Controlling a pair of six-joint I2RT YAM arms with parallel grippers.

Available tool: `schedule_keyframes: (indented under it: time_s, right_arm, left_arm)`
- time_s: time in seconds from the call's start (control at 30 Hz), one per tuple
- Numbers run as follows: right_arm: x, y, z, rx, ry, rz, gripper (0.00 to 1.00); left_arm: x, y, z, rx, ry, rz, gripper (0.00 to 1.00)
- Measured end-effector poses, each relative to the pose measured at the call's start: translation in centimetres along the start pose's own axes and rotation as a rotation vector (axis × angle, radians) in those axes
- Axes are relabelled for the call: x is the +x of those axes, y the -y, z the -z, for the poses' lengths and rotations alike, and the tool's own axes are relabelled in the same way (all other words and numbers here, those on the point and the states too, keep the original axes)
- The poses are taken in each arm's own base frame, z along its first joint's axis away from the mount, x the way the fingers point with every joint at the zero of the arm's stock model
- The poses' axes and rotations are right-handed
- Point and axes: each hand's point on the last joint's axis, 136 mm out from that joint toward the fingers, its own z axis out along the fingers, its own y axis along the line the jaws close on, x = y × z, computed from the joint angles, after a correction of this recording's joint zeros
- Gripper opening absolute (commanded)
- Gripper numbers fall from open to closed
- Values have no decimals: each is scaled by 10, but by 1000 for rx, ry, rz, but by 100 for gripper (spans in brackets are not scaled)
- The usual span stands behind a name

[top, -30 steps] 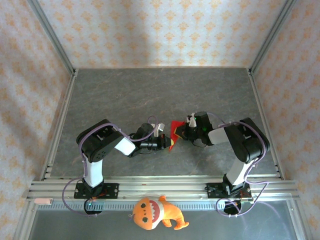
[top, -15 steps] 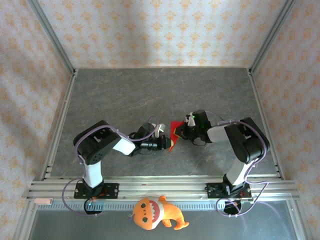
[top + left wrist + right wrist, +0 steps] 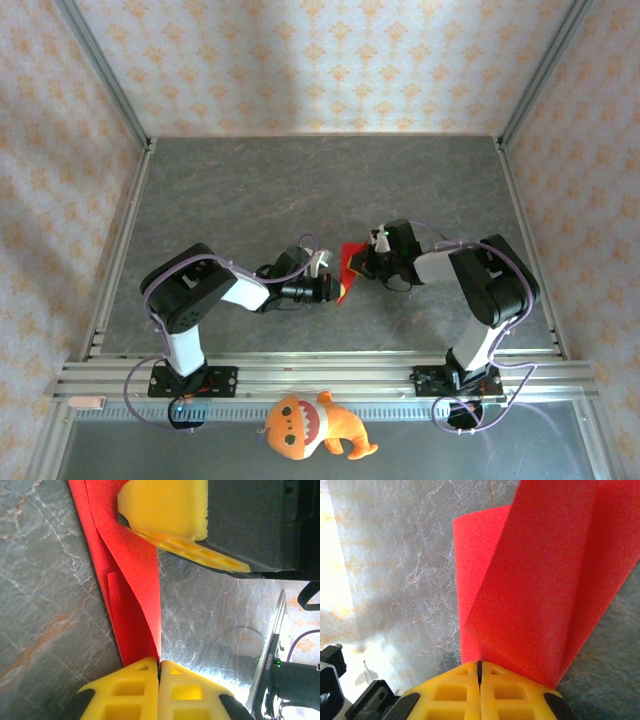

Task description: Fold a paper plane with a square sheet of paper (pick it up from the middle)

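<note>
One creased red paper sheet (image 3: 349, 260), two pincers, left pincer (image 3: 159, 664) and right pincer (image 3: 480, 666) both clamped on it, overhead view adds one orange plush toy (image 3: 305, 425), bottom centre

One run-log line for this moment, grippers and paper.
left gripper: shut on red paper | right gripper: shut on red paper | red paper: creased, spanning both grippers above table

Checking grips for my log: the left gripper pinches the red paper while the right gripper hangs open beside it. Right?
Not quite: the right gripper is also shut on the red paper, as the right wrist view shows. The left gripper does pinch it.
</note>
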Motion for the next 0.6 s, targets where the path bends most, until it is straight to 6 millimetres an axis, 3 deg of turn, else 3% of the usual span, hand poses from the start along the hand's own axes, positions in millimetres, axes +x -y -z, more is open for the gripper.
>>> schedule_keyframes:
  time_s: [0.33,0.5,0.6]
  right_arm:
    - [0,0,0,3,1,7,6]
    - [0,1,0,4,2,6,6]
    - [0,1,0,4,3,7,6]
  left_arm:
    - [2,0,3,0,-3,-12,14]
    - [9,7,9,5,-14,-29,32]
    - [14,7,19,-25,-10,-25,37]
